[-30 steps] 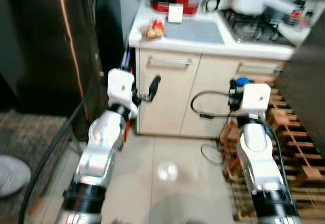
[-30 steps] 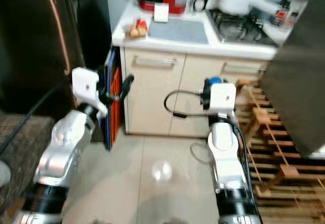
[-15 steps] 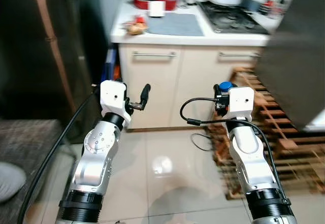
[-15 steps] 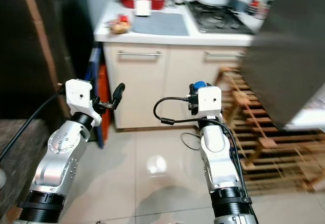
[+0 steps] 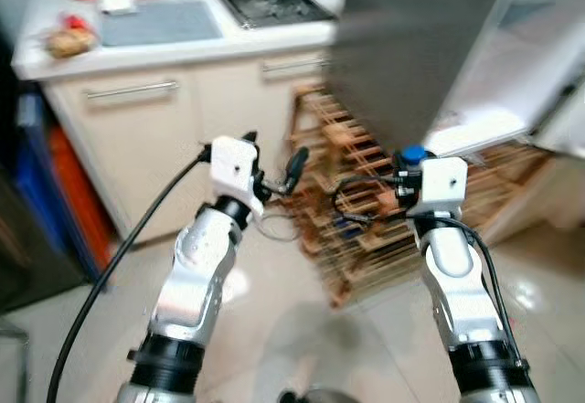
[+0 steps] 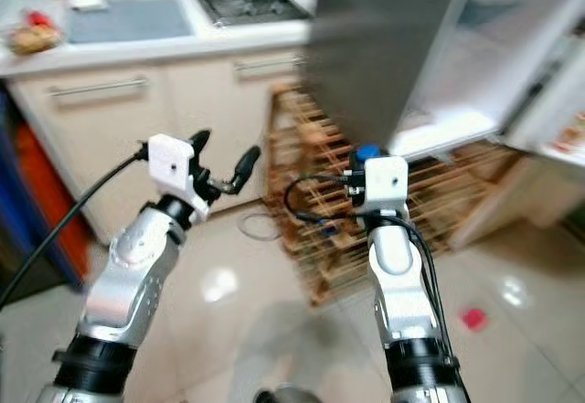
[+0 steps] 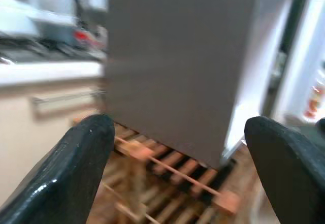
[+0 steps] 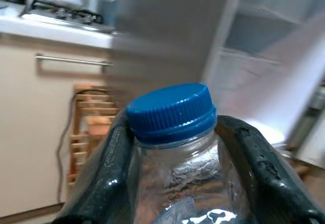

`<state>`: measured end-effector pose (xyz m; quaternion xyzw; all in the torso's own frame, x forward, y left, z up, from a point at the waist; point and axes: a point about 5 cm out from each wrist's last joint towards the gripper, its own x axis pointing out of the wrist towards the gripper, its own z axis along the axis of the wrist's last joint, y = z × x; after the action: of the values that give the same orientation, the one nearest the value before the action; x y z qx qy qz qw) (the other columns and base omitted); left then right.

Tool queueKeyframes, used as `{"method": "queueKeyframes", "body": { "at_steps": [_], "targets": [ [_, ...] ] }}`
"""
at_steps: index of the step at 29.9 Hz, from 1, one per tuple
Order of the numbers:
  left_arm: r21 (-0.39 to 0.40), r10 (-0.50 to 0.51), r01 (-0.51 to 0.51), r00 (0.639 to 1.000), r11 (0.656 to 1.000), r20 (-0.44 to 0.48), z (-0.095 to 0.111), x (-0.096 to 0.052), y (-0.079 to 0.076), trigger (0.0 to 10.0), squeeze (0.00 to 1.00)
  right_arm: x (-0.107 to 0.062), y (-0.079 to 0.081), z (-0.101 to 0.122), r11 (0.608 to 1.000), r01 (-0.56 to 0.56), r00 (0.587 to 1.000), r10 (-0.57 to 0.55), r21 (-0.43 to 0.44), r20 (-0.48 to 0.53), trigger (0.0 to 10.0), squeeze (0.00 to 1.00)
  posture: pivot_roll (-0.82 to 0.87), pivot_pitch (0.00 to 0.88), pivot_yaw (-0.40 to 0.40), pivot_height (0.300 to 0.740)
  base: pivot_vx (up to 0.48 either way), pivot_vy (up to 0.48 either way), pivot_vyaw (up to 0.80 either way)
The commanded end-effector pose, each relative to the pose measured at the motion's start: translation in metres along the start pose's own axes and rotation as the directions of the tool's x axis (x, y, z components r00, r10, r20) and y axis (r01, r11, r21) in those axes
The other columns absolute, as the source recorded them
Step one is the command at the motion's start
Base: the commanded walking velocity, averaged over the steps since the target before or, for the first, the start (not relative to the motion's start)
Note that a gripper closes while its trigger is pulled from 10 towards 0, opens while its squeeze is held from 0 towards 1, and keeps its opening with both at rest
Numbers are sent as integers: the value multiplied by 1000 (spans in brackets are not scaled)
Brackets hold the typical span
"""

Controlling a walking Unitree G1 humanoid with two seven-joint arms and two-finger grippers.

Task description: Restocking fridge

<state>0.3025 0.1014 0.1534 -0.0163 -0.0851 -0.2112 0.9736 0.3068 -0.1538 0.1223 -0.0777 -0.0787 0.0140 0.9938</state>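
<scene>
Right hand: the right hand (image 8: 172,173) is closed around a clear plastic bottle with a blue ribbed cap (image 8: 171,113), one black finger on each side just below the cap; the grip sits high on the neck, probably so the body hangs free for setting down.
Bottle position: carried upright in front of the robot's chest, its blue cap visible beside the white wrist block in the head views; not yet in the fridge.
Left hand: the left hand (image 5: 274,167) is raised at about the same height, fingers spread wide with nothing between them; likely kept free to steady a door or shelf.
Fridge: the grey-sided fridge with pale white interior shelves (image 5: 548,19) stands open ahead and to the robot's right, its door (image 5: 411,47) swung out to the right.
Surroundings: a slatted wooden rack (image 5: 347,184) stands on the tiled floor below the fridge; a white kitchen counter with cream cabinet fronts (image 5: 164,47) lies to the left.
Stage: approach, judging by the blurred views and the gap to the shelves.
</scene>
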Motion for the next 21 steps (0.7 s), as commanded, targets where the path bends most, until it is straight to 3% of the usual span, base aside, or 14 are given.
{"method": "queueKeyframes", "body": {
  "at_steps": [1,8,15,19,21],
  "targets": [
    [-9,-11,11,1000,1000,20,4,4,-1,10000,0,4,-3,8,1000,7,999,-7,2,48,0,0,-92,0,-43,740,0,0,-694],
    [3,-16,16,1000,1000,17,4,5,2,10000,0,4,-14,3,995,83,996,-84,49,22,0,0,-100,0,-23,740,0,0,-692],
    [22,-35,35,999,999,5,2,7,-1,10000,0,-2,-9,0,996,70,997,-72,54,36,0,0,-110,0,4,740,0,0,-606],
    [26,-50,51,999,998,-11,0,7,-1,10000,0,-2,-7,-2,997,68,997,-69,37,22,0,0,-112,0,11,740,0,0,0],
    [21,-78,79,997,997,-13,-1,5,-2,10000,0,-2,-6,-1,997,65,997,-66,30,29,0,0,-113,0,11,740,480,0,0]
  ]
}}
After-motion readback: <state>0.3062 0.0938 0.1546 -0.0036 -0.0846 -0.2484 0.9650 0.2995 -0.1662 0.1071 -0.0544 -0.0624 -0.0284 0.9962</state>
